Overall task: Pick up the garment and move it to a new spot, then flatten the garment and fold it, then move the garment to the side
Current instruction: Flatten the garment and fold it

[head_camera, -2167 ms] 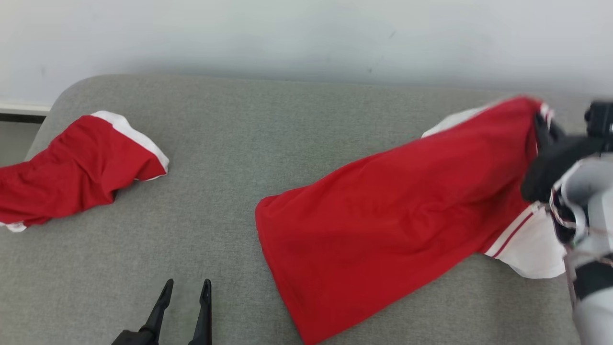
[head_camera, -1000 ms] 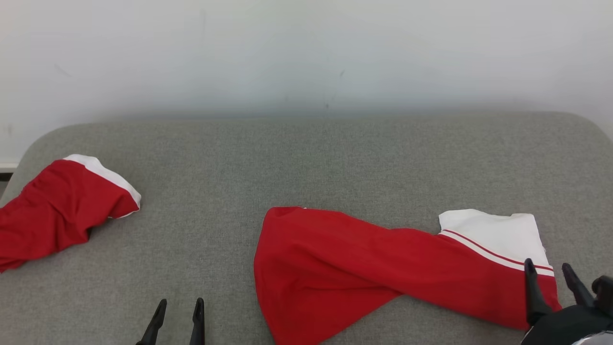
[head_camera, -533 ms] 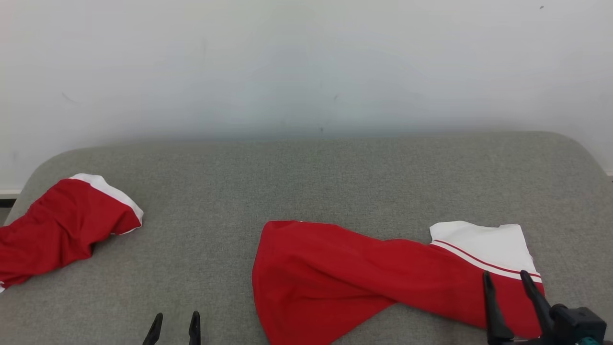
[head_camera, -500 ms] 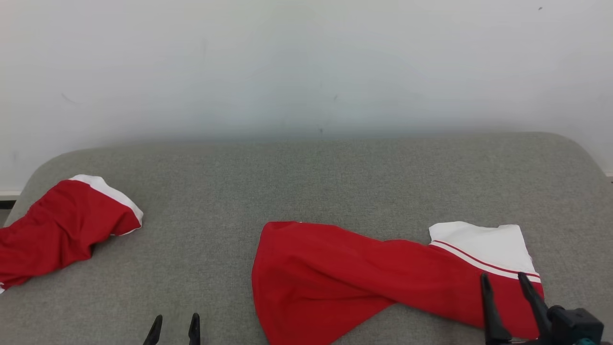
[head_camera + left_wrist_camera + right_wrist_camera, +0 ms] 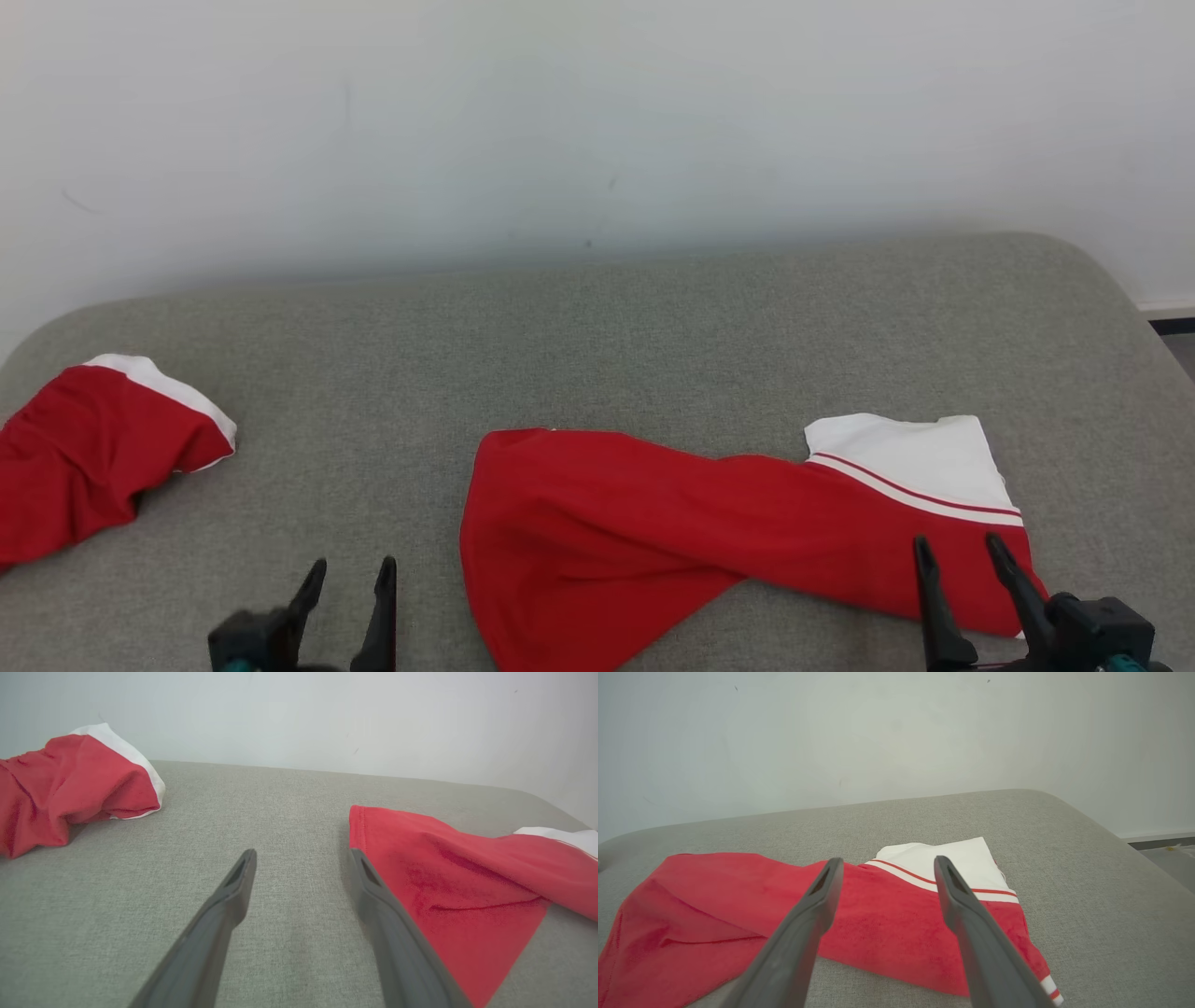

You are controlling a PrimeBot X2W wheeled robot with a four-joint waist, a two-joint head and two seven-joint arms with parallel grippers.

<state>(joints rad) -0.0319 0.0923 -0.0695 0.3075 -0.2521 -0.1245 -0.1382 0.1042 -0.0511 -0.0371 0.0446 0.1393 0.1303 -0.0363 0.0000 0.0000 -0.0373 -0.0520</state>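
I see the garment [image 5: 672,541] lying twisted on the grey cushion [image 5: 597,355], right of centre, with its white band at the right. My right gripper [image 5: 958,541] is at that end, fingers spread and empty. My left gripper [image 5: 353,563], also parted and empty, is near its left edge.

Head view: second red garment [image 5: 84,457] ran off the left edge, so its far end could not be seen. The main garment [image 5: 653,532] was cut by the bottom edge at its near left corner, and its twisted middle hid the underside. The right gripper [image 5: 956,543] covered part of the near right hem. Its body and that of the left gripper [image 5: 354,563] were cropped at the bottom edge. Specks on the wall [image 5: 597,112] were too small to identify.
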